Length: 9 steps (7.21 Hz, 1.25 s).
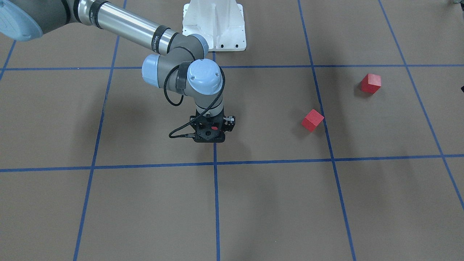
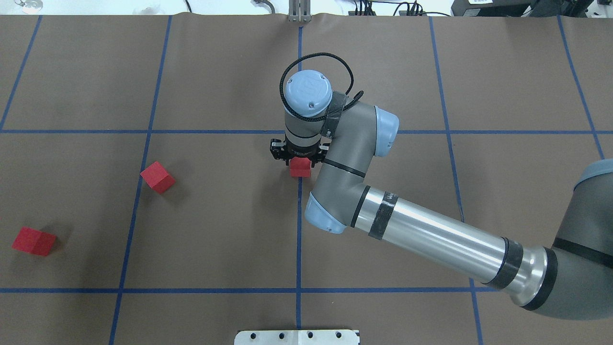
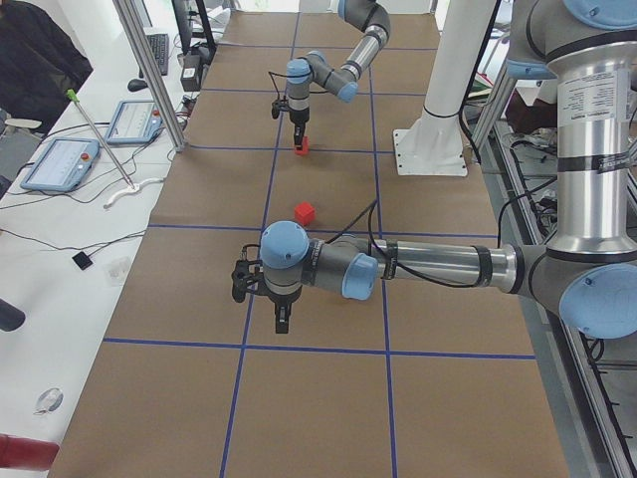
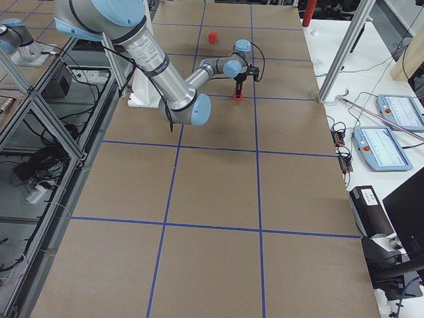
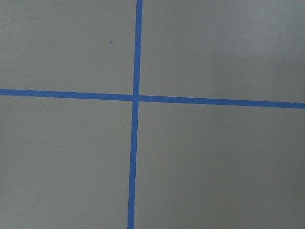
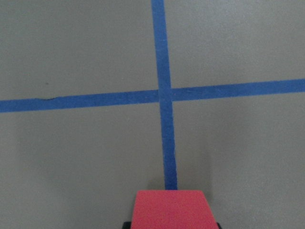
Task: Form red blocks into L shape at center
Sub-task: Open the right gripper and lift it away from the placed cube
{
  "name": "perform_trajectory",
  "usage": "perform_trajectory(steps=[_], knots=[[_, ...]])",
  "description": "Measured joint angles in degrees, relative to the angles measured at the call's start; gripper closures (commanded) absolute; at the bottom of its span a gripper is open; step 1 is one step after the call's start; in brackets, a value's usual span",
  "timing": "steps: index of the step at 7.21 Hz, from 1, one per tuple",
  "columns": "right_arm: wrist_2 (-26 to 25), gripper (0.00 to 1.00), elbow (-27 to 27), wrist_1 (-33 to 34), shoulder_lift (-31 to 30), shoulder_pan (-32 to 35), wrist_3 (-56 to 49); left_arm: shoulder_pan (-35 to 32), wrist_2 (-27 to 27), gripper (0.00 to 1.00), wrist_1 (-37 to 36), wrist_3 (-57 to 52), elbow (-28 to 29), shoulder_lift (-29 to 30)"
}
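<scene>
Desk (image 2: pixel 215 230): a brown matte sheet gridded with blue tape (image 2: pixel 143 132), with benches bearing pendants (image 3: pixel 60 164) alongside. The right arm (image 2: pixel 431 235) reaches mid-desk. The left arm (image 3: pixel 438 267) hangs elsewhere, and whether the left fingers (image 3: pixel 284 319) are apart or together cannot be told. The right fingers (image 3: pixel 298 129) are opening around the first block (image 2: pixel 300 168), on the middle line just at 6 o'clock of the centre crossing (image 6: pixel 164 94), overhead view. The second block (image 2: pixel 158 177) lies at 9 o'clock and the third block (image 2: pixel 33 241) at 8 o'clock, both well apart. Step, as judged: seating the L's first block. Next: finish releasing it squarely, then fetch the others.
</scene>
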State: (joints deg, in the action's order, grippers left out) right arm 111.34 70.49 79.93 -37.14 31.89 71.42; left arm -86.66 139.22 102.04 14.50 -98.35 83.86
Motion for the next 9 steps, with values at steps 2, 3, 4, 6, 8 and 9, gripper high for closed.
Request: perform_trajectory(steps=[2,3,4,6,8,9], knots=[[0.13,0.0,1.19,0.08,-0.03,0.48,-0.04,0.05,0.07,0.0,0.52,0.08,-0.2,0.18],[0.41,0.0,3.26,1.04,-0.45,1.16,-0.05,0.25,0.1,0.0,0.98,0.13,-0.32,0.32],[0.75,0.0,6.92,3.05,-1.95,2.1,-0.09,0.85,0.12,0.0,1.37,0.18,-0.76,0.56],[3.45,0.0,17.22,5.36,-9.53,6.16,-1.57,3.37,0.09,0.0,2.33,3.66,-3.37,1.04],[7.53,0.0,24.52,5.77,-18.66,12.15,-7.74,8.15,0.03,0.0,8.81,23.38,-4.94,1.84],[9.5,0.0,25.72,5.74,-22.07,15.46,-11.97,11.93,-0.15,0.0,13.02,33.29,-5.06,2.72]])
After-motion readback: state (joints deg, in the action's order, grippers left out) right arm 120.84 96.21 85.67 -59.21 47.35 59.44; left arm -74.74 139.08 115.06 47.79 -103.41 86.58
